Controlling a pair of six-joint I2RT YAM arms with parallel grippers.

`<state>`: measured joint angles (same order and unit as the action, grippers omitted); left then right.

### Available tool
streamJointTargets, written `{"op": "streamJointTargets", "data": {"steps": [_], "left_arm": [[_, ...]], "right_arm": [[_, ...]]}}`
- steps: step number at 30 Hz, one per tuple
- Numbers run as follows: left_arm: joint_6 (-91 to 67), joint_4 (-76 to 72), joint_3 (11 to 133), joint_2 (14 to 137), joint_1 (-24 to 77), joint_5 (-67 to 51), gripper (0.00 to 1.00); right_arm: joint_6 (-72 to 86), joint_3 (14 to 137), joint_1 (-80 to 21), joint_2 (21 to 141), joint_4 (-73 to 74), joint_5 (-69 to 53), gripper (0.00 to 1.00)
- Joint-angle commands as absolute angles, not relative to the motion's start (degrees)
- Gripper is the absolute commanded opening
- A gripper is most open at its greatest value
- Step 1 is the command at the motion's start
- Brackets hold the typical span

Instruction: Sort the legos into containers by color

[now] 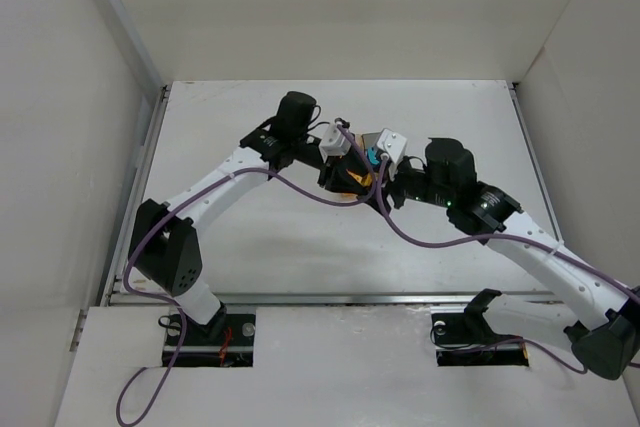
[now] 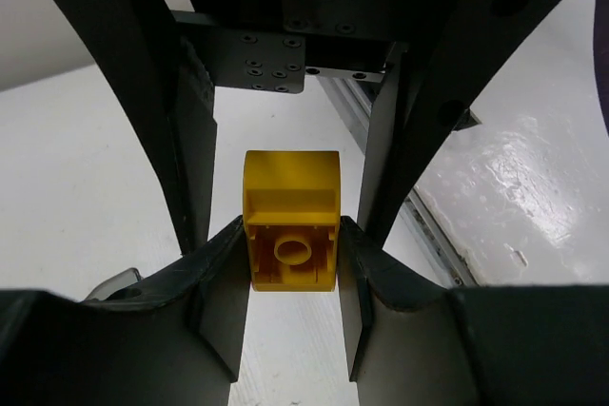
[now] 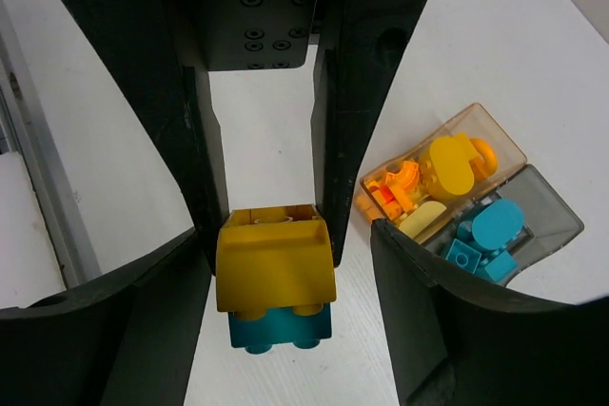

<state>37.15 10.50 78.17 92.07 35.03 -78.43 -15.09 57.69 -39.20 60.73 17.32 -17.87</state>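
A yellow lego (image 2: 290, 235) is clamped between the fingers of my left gripper (image 2: 290, 246), its hollow underside facing the left wrist camera. In the right wrist view this yellow lego (image 3: 274, 268) has a teal lego (image 3: 281, 330) stuck on its studs. My right gripper (image 3: 288, 256) straddles the pair with its jaws spread wide, a gap on each side. The containers lie just right of it: the amber bin (image 3: 504, 145) holds orange and yellow pieces, the grey bin (image 3: 563, 211) holds teal ones. From above, both grippers meet over the containers (image 1: 355, 183).
The white table (image 1: 300, 237) is boxed in by tall white walls on the left, back and right. A metal rail (image 2: 430, 227) runs along its edge. Purple cables (image 1: 300, 190) hang from both arms across the middle.
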Motion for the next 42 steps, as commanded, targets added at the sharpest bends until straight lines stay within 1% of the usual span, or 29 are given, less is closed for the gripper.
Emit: {"op": "streamJointTargets", "data": {"steps": [1, 5, 6, 8, 10, 11, 12, 13, 16, 17, 19, 20, 28, 33, 36, 37, 40, 41, 42], "left_arm": [[38.7, 9.6, 79.5, 88.8, 35.4, -87.0, 0.0], [38.7, 9.6, 79.5, 88.8, 34.9, -87.0, 0.0], [38.7, 9.6, 79.5, 88.8, 34.9, -87.0, 0.0], [38.7, 9.6, 79.5, 88.8, 34.3, -87.0, 0.0], [38.7, 9.6, 79.5, 88.8, 33.7, -87.0, 0.0], [38.7, 9.6, 79.5, 88.8, 33.7, -87.0, 0.0], [38.7, 9.6, 79.5, 88.8, 33.7, -87.0, 0.0], [38.7, 9.6, 79.5, 88.8, 33.7, -86.4, 0.0], [38.7, 9.6, 79.5, 88.8, 33.7, -84.9, 0.0], [39.2, 9.6, 79.5, 88.8, 33.7, -84.4, 0.0], [40.1, 11.3, 79.5, 88.2, 33.7, -83.3, 0.0], [41.2, 11.9, 79.5, 88.2, 33.7, -82.8, 0.0], [43.7, 14.5, 80.1, 88.2, 33.7, -82.8, 0.0], [43.7, 14.5, 80.1, 88.2, 33.7, -82.3, 0.0], [43.7, 14.5, 80.1, 88.2, 33.7, -82.3, 0.0], [43.7, 14.5, 80.1, 88.2, 33.7, -81.7, 0.0], [43.7, 14.5, 79.5, 88.2, 33.7, -80.9, 0.0], [42.2, 13.6, 79.5, 88.2, 33.7, -80.1, 0.0], [40.9, 12.5, 78.8, 88.2, 33.7, -79.5, 0.0]], "right_arm": [[-16.6, 57.3, -38.2, 60.5, 11.2, -18.4, 0.71], [-16.6, 57.3, -36.0, 59.9, 11.2, -21.3, 0.61], [-17.1, 57.3, -36.0, 59.4, 11.2, -21.4, 0.56], [-17.7, 56.6, -36.0, 58.9, 11.8, -21.9, 0.55], [-18.3, 56.6, -35.5, 58.4, 12.8, -21.9, 0.52], [-18.3, 56.6, -35.5, 58.4, 14.3, -21.9, 0.48], [-18.3, 56.6, -35.5, 58.4, 14.3, -22.5, 0.48], [-18.9, 57.1, -35.5, 58.4, 15.0, -22.5, 0.42], [-18.9, 58.4, -35.5, 59.0, 15.8, -23.0, 0.41], [-19.5, 58.4, -35.5, 59.7, 16.9, -23.0, 0.45], [-20.1, 59.2, -35.5, 60.2, 19.1, -21.3, 0.69], [-20.1, 59.8, -35.5, 60.2, 19.8, -21.3, 0.75], [-21.5, 59.8, -35.5, 59.1, 20.4, -18.5, 0.74], [-21.0, 60.8, -35.5, 60.6, 18.4, -24.2, 0.74], [-20.0, 60.8, -35.5, 61.3, 16.3, -26.0, 0.65], [-19.3, 60.8, -35.5, 61.3, 15.6, -26.0, 0.56], [-17.9, 60.8, -35.5, 61.8, 13.9, -26.5, 0.43], [-17.4, 60.8, -35.5, 62.3, 13.9, -26.5, 0.31], [-17.4, 60.8, -35.5, 62.8, 13.9, -27.1, 0.24]]}}
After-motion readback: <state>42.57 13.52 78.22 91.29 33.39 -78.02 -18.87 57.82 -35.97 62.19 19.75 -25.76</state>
